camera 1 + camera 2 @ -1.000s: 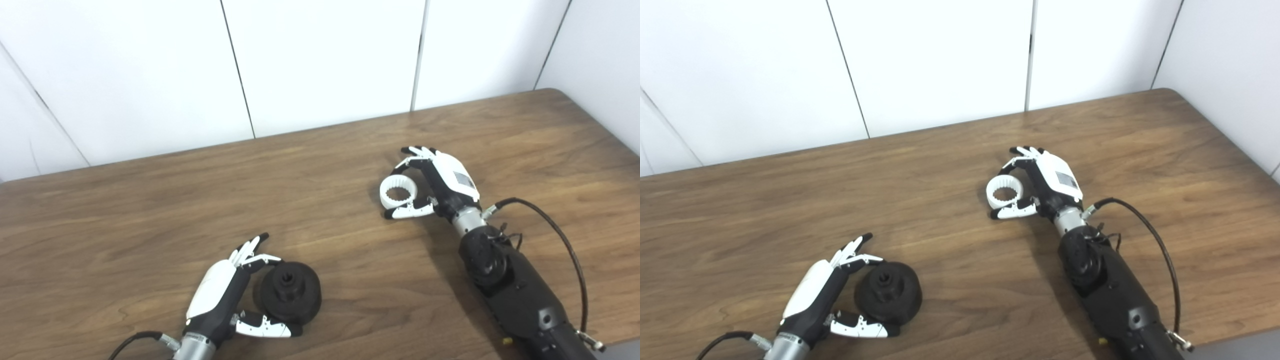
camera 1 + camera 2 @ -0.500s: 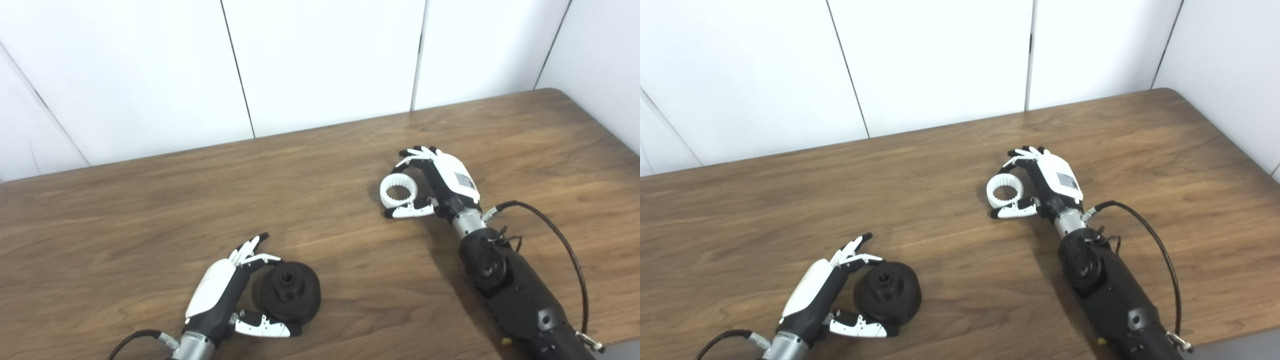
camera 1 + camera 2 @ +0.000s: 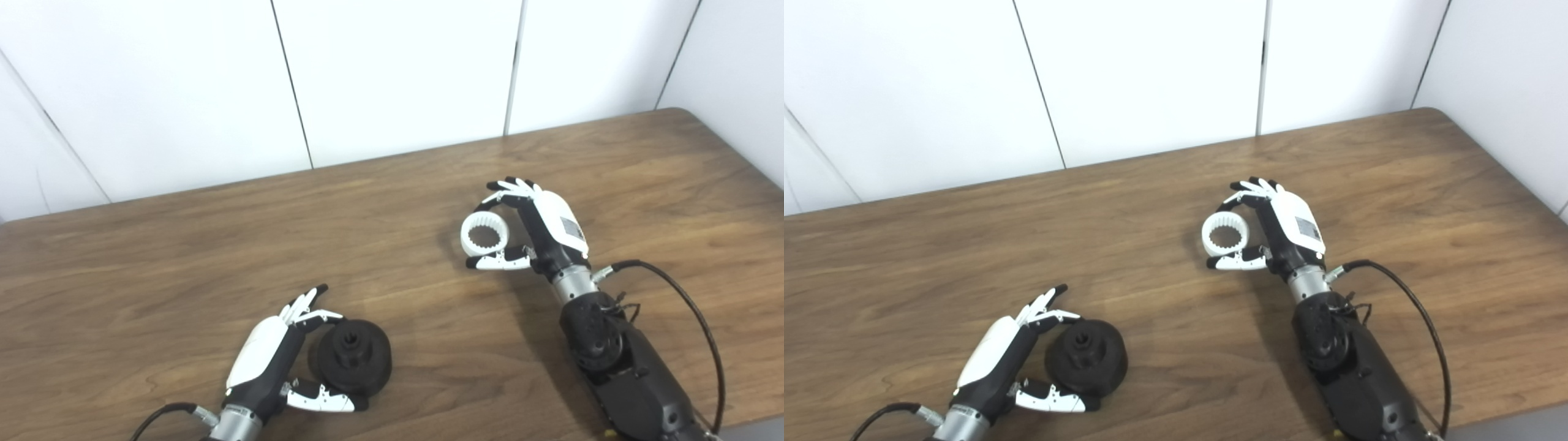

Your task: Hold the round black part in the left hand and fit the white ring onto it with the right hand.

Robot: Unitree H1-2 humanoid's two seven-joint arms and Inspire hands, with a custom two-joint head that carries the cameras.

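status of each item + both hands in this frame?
round black part: on the table, hub hole up, gripped by left hand
white ring: toothed inside, held by right hand, apart from the black part
left hand: shut on the black part
right hand: shut on the ring
table: wooden

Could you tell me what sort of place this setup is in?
Probably a lab or test room: a bare wood-grain table against plain white wall panels, with only the black part at the left hand and the white ring in the right hand.
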